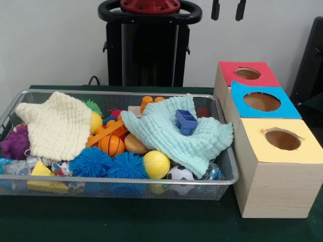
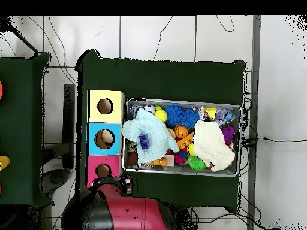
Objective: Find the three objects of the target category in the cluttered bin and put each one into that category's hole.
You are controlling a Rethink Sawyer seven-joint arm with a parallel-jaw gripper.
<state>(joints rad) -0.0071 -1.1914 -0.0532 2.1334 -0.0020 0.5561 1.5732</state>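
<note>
Fingers (image 1: pixel 228 10) at top edge, apart and empty; bottle (image 1: pixel 15 168) far lower left in bin (image 1: pixel 126 180), long axis unclear.

A robotics laboratory is indicated. A green-covered tabletop (image 1: pixel 126 222) is set before a robot pedestal (image 1: pixel 147 50), and loose cables (image 2: pixel 264 139) are seen across a tiled floor (image 2: pixel 156 36).

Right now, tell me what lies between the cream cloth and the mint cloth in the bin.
In the front view, between the cream cloth and the mint cloth lie a yellow ball, an orange toy piece and a small basketball.
</note>
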